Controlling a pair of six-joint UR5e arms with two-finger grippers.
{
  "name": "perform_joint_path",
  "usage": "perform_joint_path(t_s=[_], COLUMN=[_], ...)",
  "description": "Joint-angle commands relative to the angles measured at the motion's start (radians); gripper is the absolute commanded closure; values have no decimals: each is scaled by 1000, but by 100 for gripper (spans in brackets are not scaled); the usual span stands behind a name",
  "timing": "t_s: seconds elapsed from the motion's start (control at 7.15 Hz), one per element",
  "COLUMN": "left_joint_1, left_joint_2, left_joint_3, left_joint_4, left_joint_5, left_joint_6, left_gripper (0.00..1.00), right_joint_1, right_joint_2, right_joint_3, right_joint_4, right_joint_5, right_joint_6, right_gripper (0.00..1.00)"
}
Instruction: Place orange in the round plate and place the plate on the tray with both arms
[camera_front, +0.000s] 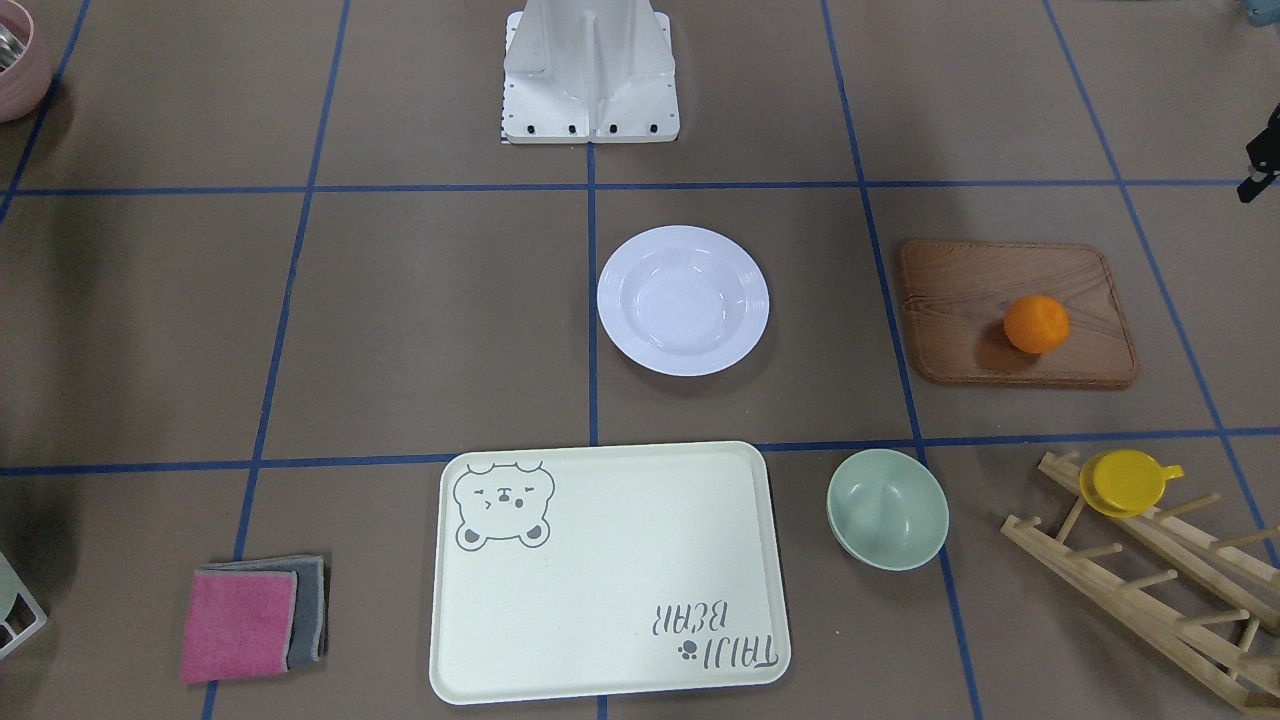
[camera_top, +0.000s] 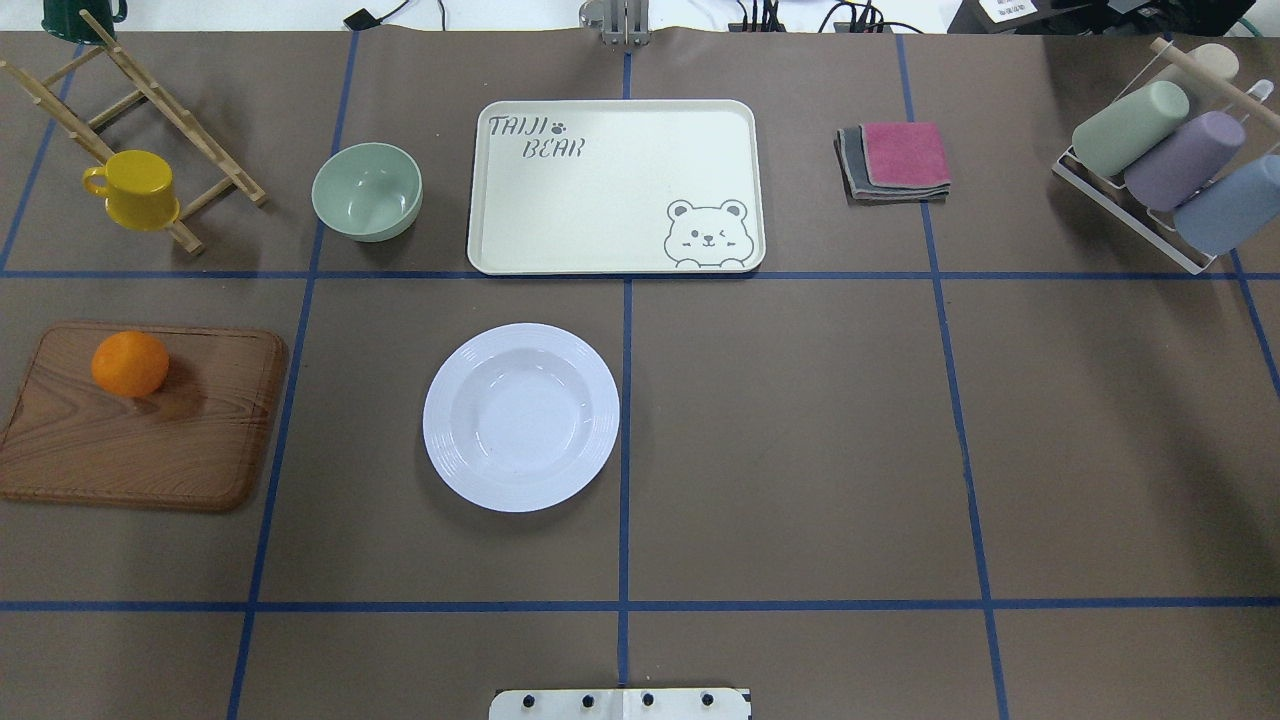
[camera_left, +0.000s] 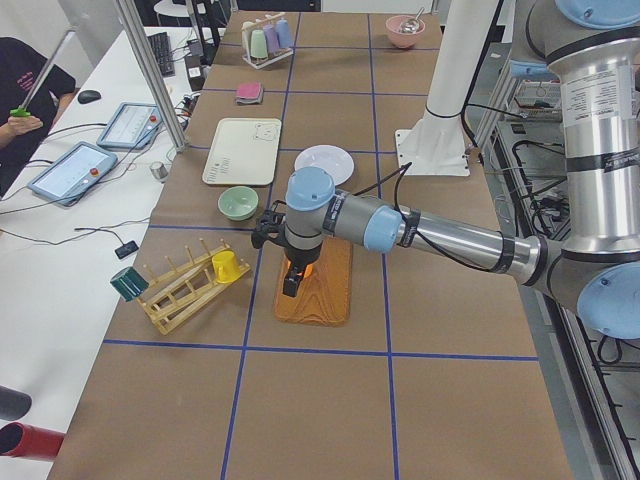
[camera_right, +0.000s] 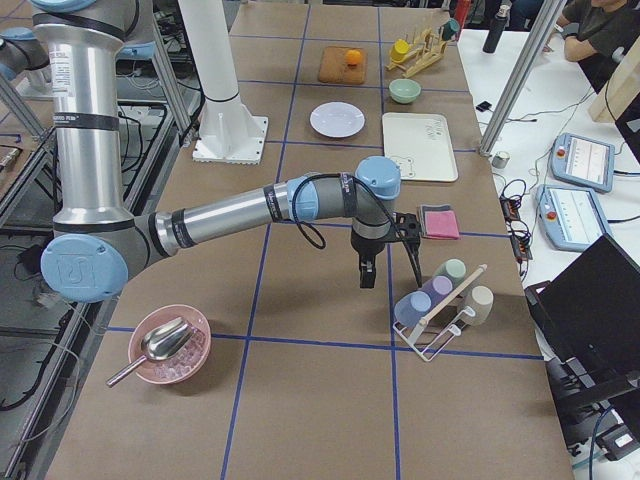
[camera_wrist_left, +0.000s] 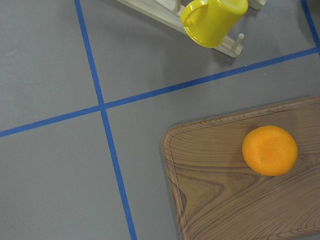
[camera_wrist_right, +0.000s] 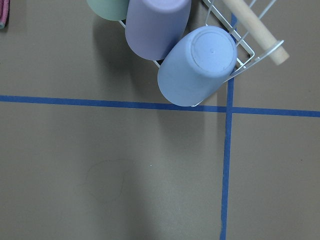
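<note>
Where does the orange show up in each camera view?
Front-facing: the orange lies right of centre.
Overhead: far left.
Exterior left: centre, partly behind the left gripper.
Exterior right: top centre.
Left wrist: lower right.
Right wrist: not in it.
Shared landmark: the wooden board under it.

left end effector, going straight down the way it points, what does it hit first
Probably the bare table top, close beside the wooden board; the left end effector points down over it in the left side view. Depth is unclear, so the board itself is possible.
</note>
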Motion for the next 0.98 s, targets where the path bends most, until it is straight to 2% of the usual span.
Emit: perform_joint_path(t_s=[0.0, 0.14, 0.28, 0.56, 0.7, 0.84], left_joint_1=[2, 5, 21, 154, 202, 250], left_joint_2=[2, -1, -17, -75, -98, -101], left_joint_3=[1, 3, 0, 4, 4, 12], left_joint_4=[2, 3, -3, -3, -4, -9], left_joint_5=[0, -2, 0, 3, 27, 75], left_joint_6=[-2, -17, -129, -283, -351, -379], left_gripper=[1, 0, 0, 0, 0, 0], right_joint_1=[0, 0, -3, -121, -190, -233], right_joint_2=[13, 22, 24, 56, 84, 84], right_joint_3=[10, 10, 11, 19, 39, 34], right_joint_4=[9, 61, 156, 283, 308, 313], right_joint_5=[1, 1, 2, 14, 20, 63], right_joint_6=[0, 2, 16, 202, 267, 269], right_gripper=[0, 0, 0, 0, 0, 0])
